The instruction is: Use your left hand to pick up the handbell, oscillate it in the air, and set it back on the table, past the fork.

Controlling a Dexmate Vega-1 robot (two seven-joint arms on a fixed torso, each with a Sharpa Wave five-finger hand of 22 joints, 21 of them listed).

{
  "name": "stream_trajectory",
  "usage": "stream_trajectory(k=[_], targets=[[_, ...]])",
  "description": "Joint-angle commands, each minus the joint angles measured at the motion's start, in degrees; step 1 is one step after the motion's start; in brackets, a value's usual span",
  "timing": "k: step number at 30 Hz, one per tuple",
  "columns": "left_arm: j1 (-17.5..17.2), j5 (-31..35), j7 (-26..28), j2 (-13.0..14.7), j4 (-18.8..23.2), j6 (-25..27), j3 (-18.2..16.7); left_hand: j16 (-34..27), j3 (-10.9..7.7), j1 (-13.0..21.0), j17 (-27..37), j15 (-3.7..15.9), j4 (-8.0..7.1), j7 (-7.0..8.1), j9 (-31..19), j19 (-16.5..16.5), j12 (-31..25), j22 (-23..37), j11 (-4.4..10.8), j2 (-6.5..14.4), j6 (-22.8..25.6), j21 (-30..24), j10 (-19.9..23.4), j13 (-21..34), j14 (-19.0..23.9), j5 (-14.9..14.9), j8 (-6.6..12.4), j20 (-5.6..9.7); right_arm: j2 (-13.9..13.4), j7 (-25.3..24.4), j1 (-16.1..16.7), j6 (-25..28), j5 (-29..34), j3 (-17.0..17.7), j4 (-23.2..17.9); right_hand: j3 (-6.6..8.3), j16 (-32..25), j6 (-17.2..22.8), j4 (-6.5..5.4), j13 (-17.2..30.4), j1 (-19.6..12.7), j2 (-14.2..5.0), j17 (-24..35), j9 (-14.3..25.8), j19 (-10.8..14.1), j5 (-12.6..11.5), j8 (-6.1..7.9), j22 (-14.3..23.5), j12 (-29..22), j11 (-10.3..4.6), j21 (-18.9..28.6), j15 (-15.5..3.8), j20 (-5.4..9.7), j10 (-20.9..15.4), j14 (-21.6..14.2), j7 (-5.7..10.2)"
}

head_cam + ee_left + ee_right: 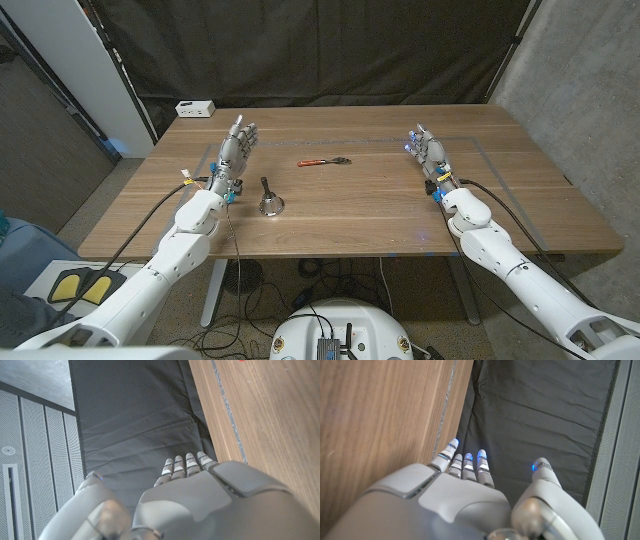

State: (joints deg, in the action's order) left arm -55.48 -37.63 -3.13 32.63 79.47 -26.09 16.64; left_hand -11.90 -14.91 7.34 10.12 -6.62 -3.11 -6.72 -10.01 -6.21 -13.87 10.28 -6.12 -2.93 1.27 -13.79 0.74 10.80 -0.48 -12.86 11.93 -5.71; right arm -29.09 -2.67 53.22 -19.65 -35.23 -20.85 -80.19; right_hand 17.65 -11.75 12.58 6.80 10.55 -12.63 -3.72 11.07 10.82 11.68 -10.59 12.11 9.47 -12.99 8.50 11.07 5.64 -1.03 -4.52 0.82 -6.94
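Even, soft indoor light falls from above on the table (380,200), with no hard shadows and only a mild sheen on the wood. The dark curtain (330,50) behind stays dim. The head view is sharp, bending slightly at its edges. In the wrist views, each near hand (200,505) is blurred, and blue lights glow on the right fingertips (482,453).

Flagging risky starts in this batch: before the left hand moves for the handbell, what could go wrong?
1. The handbell stands upright on its mouth; a sideways approach by the left hand may topple it.
2. The fork lies beyond it; setting the bell down past it risks brushing the fork.
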Motion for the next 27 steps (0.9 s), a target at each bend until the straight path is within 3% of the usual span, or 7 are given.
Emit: stream_trajectory(k=[1,11,22,27], targets=[[-2.6,0.0,1.0,1.9,2.3,-1.1,-2.1,-0.4,-0.16,1.0,0.2,-0.17,0.61,-0.50,-0.2,0.8,-0.5,0.2,-0.26,0.3,0.8,-0.3,0.9,0.3,0.9,0.2,0.32,0.07,-0.3,-1.4,0.7,-0.1,1.0,0.1,-2.1,0.32,0.1,-0.8,0.45,0.1,-0.7,0.20,0.2,0.1,0.6,0.2,-0.22,0.2,0.2,-0.11,0.1,0.10,-0.02,-0.2,-0.3,0.51],[-4.8,1.3,1.9,2.3,3.3,-4.8,-3.7,-0.6,-0.81,2.1,0.2,-0.03,1.25,-0.46,-0.2,2.2,-0.8,0.3,-0.25,1.3,2.1,-0.5,2.4,0.3,2.4,0.6,0.44,-0.08,0.4,-1.5,0.7,-0.4,1.0,-0.2,-2.1,0.28,0.1,-1.4,0.60,0.1,-0.8,0.26,0.2,0.1,0.9,0.3,-0.61,0.2,0.3,-0.16,0.1,-0.01,0.02,-0.3,-0.4,0.46],[-7.1,4.4,2.7,2.6,4.6,-9.4,-4.6,-0.7,-2.63,4.9,0.1,0.26,2.99,-0.64,-0.2,4.8,-1.1,0.3,-0.02,3.6,4.2,-0.8,5.1,0.3,5.1,1.7,0.51,-0.04,0.2,-2.9,1.0,0.0,1.7,0.1,-3.6,0.27,0.1,-1.7,0.71,0.1,-0.9,0.23,0.2,0.1,1.1,0.4,-0.80,0.2,0.3,-0.14,0.1,-0.01,0.00,-0.4,-0.5,0.26],[-9.3,5.6,3.9,3.6,7.1,-9.9,-5.6,-0.8,-3.24,6.0,0.1,0.39,3.86,-0.46,-0.2,6.6,-1.2,0.3,-0.17,4.1,5.3,-1.2,6.1,0.3,6.6,2.1,0.55,-0.18,-0.2,-3.3,1.2,0.2,2.0,0.1,-4.3,0.27,0.1,-1.7,0.77,0.2,-1.0,0.22,0.2,0.1,1.1,0.4,-0.85,0.3,0.3,-0.08,0.1,0.00,-0.09,-0.6,-0.6,0.15]])
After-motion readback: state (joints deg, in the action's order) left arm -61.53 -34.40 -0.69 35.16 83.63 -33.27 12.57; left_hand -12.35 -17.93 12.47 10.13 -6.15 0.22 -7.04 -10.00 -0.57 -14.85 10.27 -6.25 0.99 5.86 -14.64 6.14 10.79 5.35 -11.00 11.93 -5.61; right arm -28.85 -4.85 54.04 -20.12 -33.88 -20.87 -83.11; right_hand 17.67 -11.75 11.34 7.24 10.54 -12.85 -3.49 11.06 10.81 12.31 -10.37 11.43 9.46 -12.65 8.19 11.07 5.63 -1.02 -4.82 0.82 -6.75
